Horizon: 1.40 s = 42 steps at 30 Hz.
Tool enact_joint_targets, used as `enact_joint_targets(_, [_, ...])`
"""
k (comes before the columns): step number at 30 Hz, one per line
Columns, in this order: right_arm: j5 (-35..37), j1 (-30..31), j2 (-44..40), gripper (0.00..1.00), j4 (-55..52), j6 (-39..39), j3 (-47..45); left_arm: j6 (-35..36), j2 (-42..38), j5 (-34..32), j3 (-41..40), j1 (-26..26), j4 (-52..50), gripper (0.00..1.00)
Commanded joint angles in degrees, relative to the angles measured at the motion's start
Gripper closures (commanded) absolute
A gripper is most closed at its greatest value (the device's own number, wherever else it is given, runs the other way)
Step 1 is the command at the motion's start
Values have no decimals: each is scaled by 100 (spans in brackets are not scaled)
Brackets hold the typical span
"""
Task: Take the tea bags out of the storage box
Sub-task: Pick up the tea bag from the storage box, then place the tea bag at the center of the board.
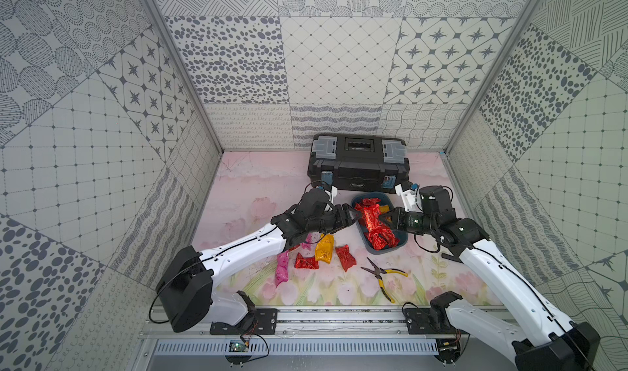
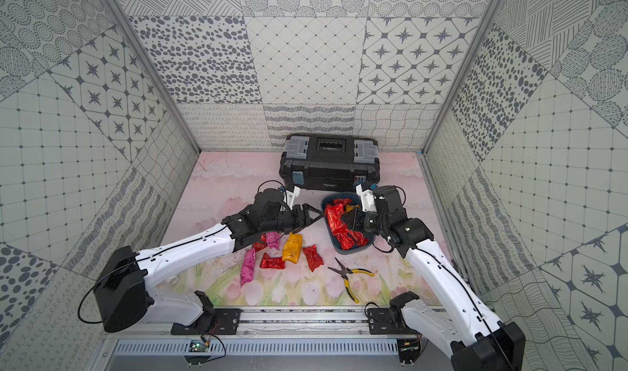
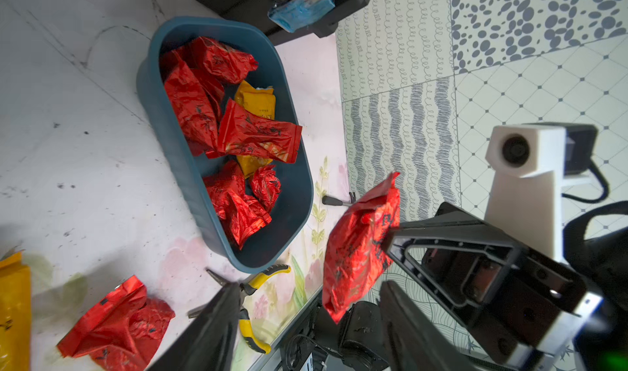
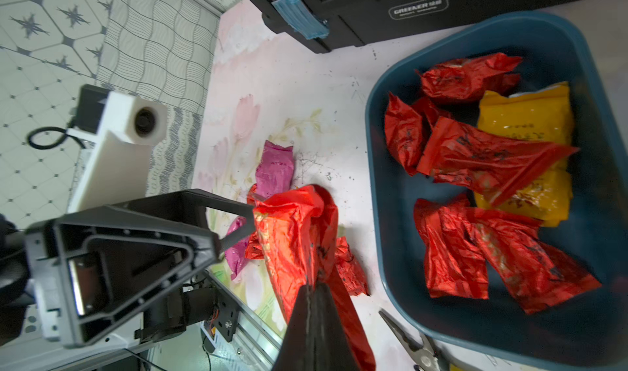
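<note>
The dark teal storage box (image 1: 401, 247) (image 2: 370, 242) (image 3: 176, 155) (image 4: 384, 223) sits in front of the toolbox. Several red tea bags (image 3: 251, 134) (image 4: 475, 155) and a yellow-orange one (image 4: 530, 121) lie in it. My right gripper (image 1: 380, 218) (image 2: 343, 220) (image 4: 311, 284) is shut on a red tea bag (image 1: 369, 216) (image 3: 356, 250) (image 4: 295, 236), held in the air over the box's left edge. My left gripper (image 1: 355, 216) (image 2: 319, 216) (image 3: 309, 287) is open, its fingertips at that bag's free end. More tea bags lie on the table: pink (image 1: 282, 270), red (image 1: 306, 262), yellow-orange (image 1: 324, 248), red (image 1: 346, 257).
A large black toolbox (image 1: 356, 162) (image 2: 329, 162) stands at the back, just behind the box. Yellow-handled pliers (image 1: 384, 274) (image 2: 350, 274) lie on the table in front of the box. Patterned walls close in both sides and the back.
</note>
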Motion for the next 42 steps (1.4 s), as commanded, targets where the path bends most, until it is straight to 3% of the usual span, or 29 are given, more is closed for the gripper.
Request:
enact_joint_targets(1, [-471,47,65,100,634,364,99,150,253,315,201,-129,810,35])
enact_joint_targets(7, [-465,152,74,100,863,609,-38,105,324,347,203,-139,1011,50])
enact_joint_targets(13, [-462,187,91,100,910,654,-69,56,357,402,184,-152,1110,86])
enact_joint_targets(17, [-314,194,48,99,890,602,-104,133,289,314,199,-147,972,100])
enact_joint_targets(18, [-239,193,27,94,861,580,-105,199,262,275,218,-141,859,100])
enact_joint_targets(19, [-100,199,-6,81,806,526,-112,325,204,192,247,-139,634,100])
enact_joint_targets(20, [14,197,-35,75,749,473,-103,432,155,119,280,-126,418,100])
enact_joint_targets(23, [451,188,-101,67,518,311,-88,715,0,-19,383,50,-355,100])
enact_joint_targets(27, [1047,176,-114,66,140,146,-89,1201,-108,34,576,445,-1585,100])
enact_joint_targets(33, [1195,175,24,66,-100,43,-80,2191,319,-16,1227,1065,-3555,100])
enact_joint_targets(36, [1224,177,55,66,-101,23,-86,2537,712,56,1490,1187,-3747,100])
enact_joint_targets(42, [1206,182,24,66,-168,12,-62,2487,1723,393,1800,1164,-3497,100])
